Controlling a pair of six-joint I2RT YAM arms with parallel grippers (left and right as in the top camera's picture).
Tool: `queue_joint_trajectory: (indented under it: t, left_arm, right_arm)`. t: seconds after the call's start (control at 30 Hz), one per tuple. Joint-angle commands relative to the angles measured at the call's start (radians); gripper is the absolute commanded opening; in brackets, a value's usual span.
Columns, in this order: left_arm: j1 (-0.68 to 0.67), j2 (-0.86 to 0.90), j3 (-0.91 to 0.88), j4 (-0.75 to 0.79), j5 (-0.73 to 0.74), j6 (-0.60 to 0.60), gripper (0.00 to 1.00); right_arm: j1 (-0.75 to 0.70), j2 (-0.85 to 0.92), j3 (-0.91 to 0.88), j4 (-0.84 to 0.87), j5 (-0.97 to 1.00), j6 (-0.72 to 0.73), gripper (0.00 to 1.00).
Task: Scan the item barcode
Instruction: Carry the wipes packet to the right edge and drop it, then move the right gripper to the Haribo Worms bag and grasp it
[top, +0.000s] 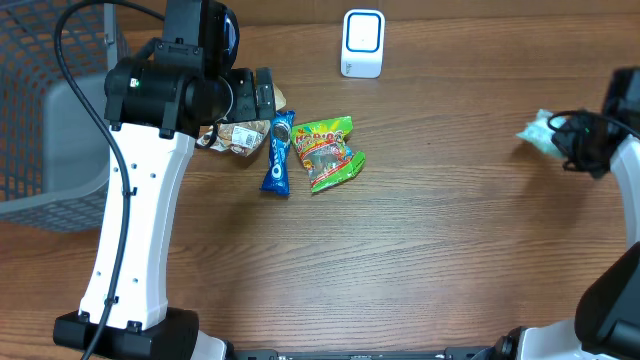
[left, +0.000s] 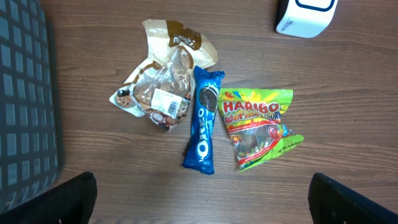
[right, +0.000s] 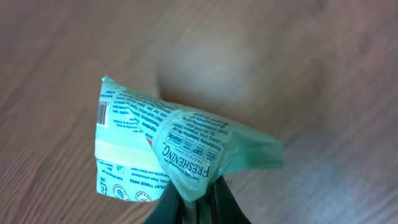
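Right gripper pinched shut on crumpled corner of green tissue packet, apparently aloft at table's right. Packet looks light, soft, slippery; hold corner, barcode clear. Left gripper spread wide, empty.

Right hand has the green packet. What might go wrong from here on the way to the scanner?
1. The right hand pinches only a crumpled fold of the green packet, so the packet may slip or swing during the move to the white scanner.
2. The barcode sits at the packet's far edge on creased film. It may end up turned away from the white scanner or read badly.
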Motion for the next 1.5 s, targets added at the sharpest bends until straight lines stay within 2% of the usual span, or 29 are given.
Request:
queue_joint_trajectory:
  t: [0.0, 0.13, 0.17, 0.2, 0.23, 0.3, 0.33, 0.37, 0.47, 0.57, 0.63, 0.77, 0.97, 1.2, 1.37, 1.47]
  left_arm:
    - [0.002, 0.008, 0.001, 0.004, 0.004, -0.009, 1.00]
    - [0.002, 0.008, 0.001, 0.004, 0.004, -0.009, 1.00]
    - [0.002, 0.008, 0.001, 0.004, 0.004, -0.009, 1.00]
    - [0.002, 0.008, 0.001, 0.004, 0.003, -0.009, 1.00]
    - [0.002, 0.008, 0.001, 0.004, 0.004, -0.009, 1.00]
    - [0.002, 0.008, 0.001, 0.004, 0.003, -0.009, 1.00]
    - [0.002, 0.008, 0.001, 0.004, 0.004, -0.009, 1.00]
    - [0.002, 0.008, 0.001, 0.004, 0.004, -0.009, 1.00]
    - [0.002, 0.008, 0.001, 0.004, 0.004, -0.009, 1.00]
    - [0.002, 0.008, 0.001, 0.004, 0.004, -0.009, 1.00]
    - [0.002, 0.008, 0.001, 0.004, 0.004, -0.009, 1.00]
    - [0.002, 0.008, 0.001, 0.004, 0.004, -0.009, 1.00]
    - [0.002, 0.008, 0.001, 0.004, 0.004, -0.009, 1.00]
    - [0.002, 0.008, 0.001, 0.004, 0.004, -0.009, 1.00]
    - [0.002, 0.008, 0.001, 0.004, 0.004, -0.009, 1.00]
    - [0.002, 0.008, 0.001, 0.004, 0.004, -0.009, 1.00]
  right_arm:
    - [-0.069, -0.010, -0.072, 0.034, -0.051, 0.072, 0.04]
    - [-0.123, -0.010, -0.126, 0.072, -0.040, 0.071, 0.04]
    - [-0.130, -0.010, -0.128, 0.065, -0.034, 0.069, 0.07]
    - [-0.135, -0.010, -0.128, 0.059, -0.033, 0.063, 0.13]
    - [-0.137, -0.010, -0.127, 0.052, -0.034, 0.053, 0.26]
    - [-0.137, -0.010, -0.116, 0.039, -0.047, 0.029, 0.66]
    - [-0.133, -0.010, -0.108, 0.027, -0.056, 0.011, 0.75]
    - [-0.127, -0.010, -0.093, 0.008, -0.061, 0.000, 0.83]
    - [-0.109, -0.010, -0.036, -0.055, -0.075, -0.021, 0.93]
    - [-0.077, -0.010, 0.047, -0.129, -0.159, -0.076, 0.94]
    - [-0.039, -0.010, 0.103, -0.164, -0.290, -0.163, 0.89]
    - [0.086, -0.010, 0.140, -0.157, -0.414, -0.241, 0.87]
    - [0.347, -0.004, 0.140, -0.055, -0.393, -0.240, 0.84]
    - [0.613, 0.055, 0.140, 0.097, -0.221, -0.238, 0.84]
    - [0.733, 0.123, 0.140, 0.202, -0.195, -0.326, 0.82]
    - [0.771, 0.165, 0.140, 0.235, -0.192, -0.331, 0.78]
